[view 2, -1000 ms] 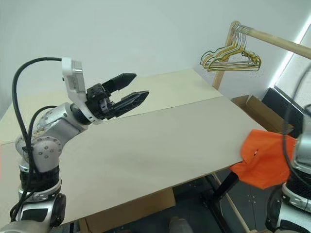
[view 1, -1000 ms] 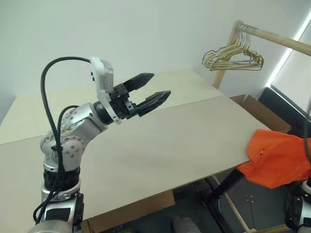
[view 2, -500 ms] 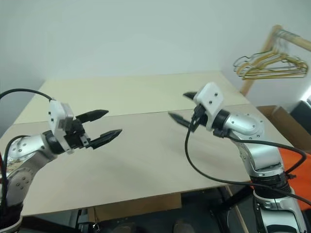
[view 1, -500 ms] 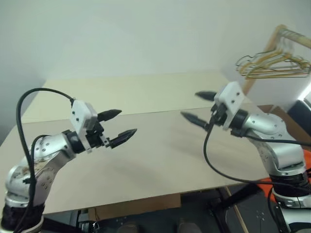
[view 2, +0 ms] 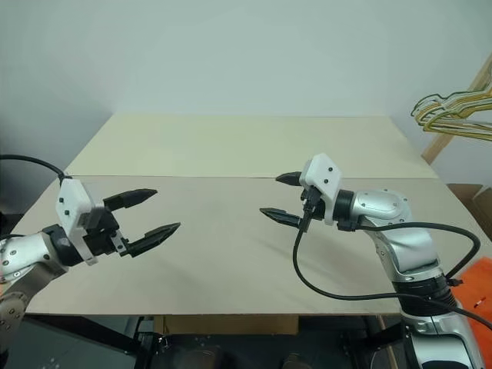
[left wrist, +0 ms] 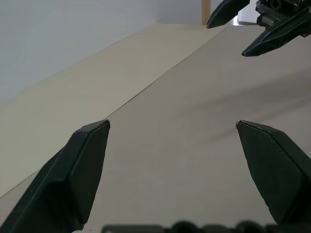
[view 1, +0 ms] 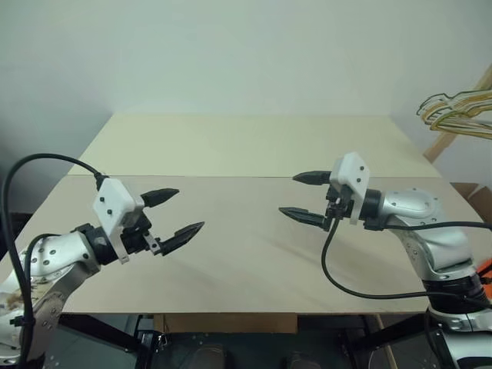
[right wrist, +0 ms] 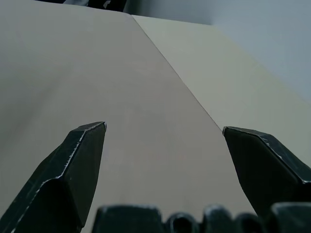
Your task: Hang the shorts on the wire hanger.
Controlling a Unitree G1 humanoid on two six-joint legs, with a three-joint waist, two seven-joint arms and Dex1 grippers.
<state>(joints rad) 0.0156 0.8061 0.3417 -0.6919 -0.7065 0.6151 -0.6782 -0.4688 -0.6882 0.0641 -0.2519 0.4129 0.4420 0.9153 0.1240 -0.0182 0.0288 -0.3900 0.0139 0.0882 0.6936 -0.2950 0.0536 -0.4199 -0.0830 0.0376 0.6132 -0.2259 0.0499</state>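
A sliver of the orange shorts (view 2: 480,283) shows low past the table's right edge, beside my right arm. The wire hanger is in view at the upper right. My left gripper (view 1: 191,209) hovers open over the front left of the pale table (view 1: 246,146), pointing right with nothing between its fingers. Facing it over the table's right half is my right gripper (view 1: 287,194), also open and empty. In the left wrist view my own fingertips (left wrist: 92,141) stand wide apart, and the right gripper (left wrist: 240,29) shows beyond them. The right wrist view has its fingertips (right wrist: 87,141) spread over bare tabletop.
A bunch of yellowish hangers (view 1: 460,108) hangs on a wooden rail (view 1: 442,142) at the far right. A seam (view 1: 231,176) runs across the table between its two boards. A black cable (view 1: 361,288) loops under the right arm.
The whole view has swung left, so the table is centred and the right gripper has come into view. My left gripper has sunk lower and out to the left. Both stay open.
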